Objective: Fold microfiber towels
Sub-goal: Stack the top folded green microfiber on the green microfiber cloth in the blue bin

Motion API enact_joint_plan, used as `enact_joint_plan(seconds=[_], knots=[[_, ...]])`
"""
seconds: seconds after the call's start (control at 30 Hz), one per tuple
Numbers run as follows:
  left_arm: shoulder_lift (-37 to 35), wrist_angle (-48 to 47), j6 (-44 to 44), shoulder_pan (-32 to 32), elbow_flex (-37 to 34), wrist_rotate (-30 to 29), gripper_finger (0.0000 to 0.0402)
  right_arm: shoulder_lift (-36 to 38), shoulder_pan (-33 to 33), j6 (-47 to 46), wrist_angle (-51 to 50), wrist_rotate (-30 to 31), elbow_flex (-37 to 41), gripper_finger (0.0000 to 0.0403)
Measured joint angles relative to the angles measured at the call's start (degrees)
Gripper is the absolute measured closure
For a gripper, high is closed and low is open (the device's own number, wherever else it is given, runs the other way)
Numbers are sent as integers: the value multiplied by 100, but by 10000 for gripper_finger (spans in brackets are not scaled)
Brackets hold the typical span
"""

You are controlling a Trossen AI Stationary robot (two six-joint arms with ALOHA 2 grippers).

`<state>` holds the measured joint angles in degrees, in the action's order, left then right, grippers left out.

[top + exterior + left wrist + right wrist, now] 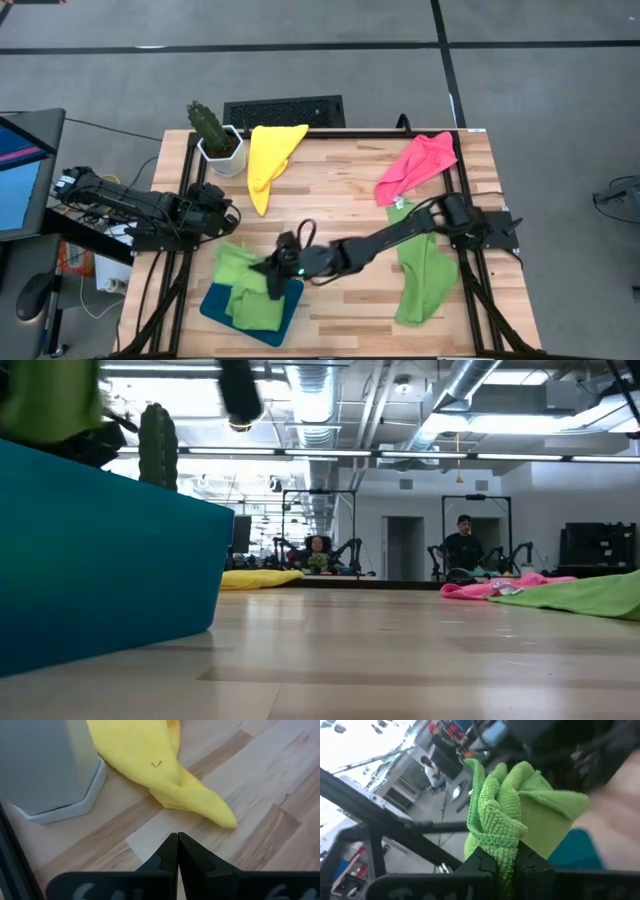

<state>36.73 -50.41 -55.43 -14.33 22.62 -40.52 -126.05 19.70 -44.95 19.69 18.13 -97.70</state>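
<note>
A lime green towel (240, 278) lies bunched over the dark teal tray (220, 308) near the table's front left. My right gripper (272, 280) reaches across the table from the right and is shut on that towel (520, 795). My left gripper (228, 215) waits shut at the left side, above bare wood, near the tip of the yellow towel (200, 802). The yellow towel (270, 155) and a pink towel (415, 165) lie crumpled at the far side. Another green towel (425, 275) lies at the right. My right gripper pinches a bunched fold of the green towel, with its stitched edge (495, 837), between its two fingers (481, 861). Several layers are gathered there. The fingers come nearly level from the table's right. The rest of the towel spreads over the tray (285, 318).
A cactus in a white pot (215, 135) stands at the far left corner, close to my left gripper. A black keyboard (285, 110) lies beyond the far edge. Bare wood (340, 200) stretches across the table's middle. In the low view, people show in the room behind.
</note>
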Motion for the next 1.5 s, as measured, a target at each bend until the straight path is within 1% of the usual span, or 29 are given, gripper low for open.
enact_joint_plan(seconds=[0.07,0.2,0.37,0.53,0.63,0.73,0.9,1.07,1.17,1.27,1.4,1.5], knots=[[0,2,29,0,-1,20,401,-430,30,-162,11,-2,-414,374],[0,-4,31,-27,-1,20,401,-1040,65,-736,-24,-1,-936,373],[0,4,27,-190,-1,-13,401,-1598,234,-1421,8,19,-1297,371],[0,13,-82,-315,-1,-29,401,-1748,501,-1811,62,335,-1387,372],[2,19,-126,-358,-1,-74,401,-1741,597,-1836,11,550,-1385,370],[2,41,-128,-367,-1,-80,401,-1728,628,-1922,-232,705,-1385,369],[0,39,-132,-367,-1,-82,401,-1724,608,-2090,-845,560,-1385,365],[1,39,-121,-367,-1,-84,401,-1715,606,-1812,-1089,485,-1388,334],[0,39,-113,-365,-1,-84,401,-1715,570,-1525,-1587,268,-1677,306],[2,39,-100,-365,-1,-84,401,-1689,527,-1433,-2626,-3,-2060,274],[0,39,-100,-365,-1,-66,401,-1719,474,-1180,-3986,-33,-2605,235],[0,39,-104,-365,-1,-21,401,-1686,488,-1115,-4595,-35,-2931,217]])
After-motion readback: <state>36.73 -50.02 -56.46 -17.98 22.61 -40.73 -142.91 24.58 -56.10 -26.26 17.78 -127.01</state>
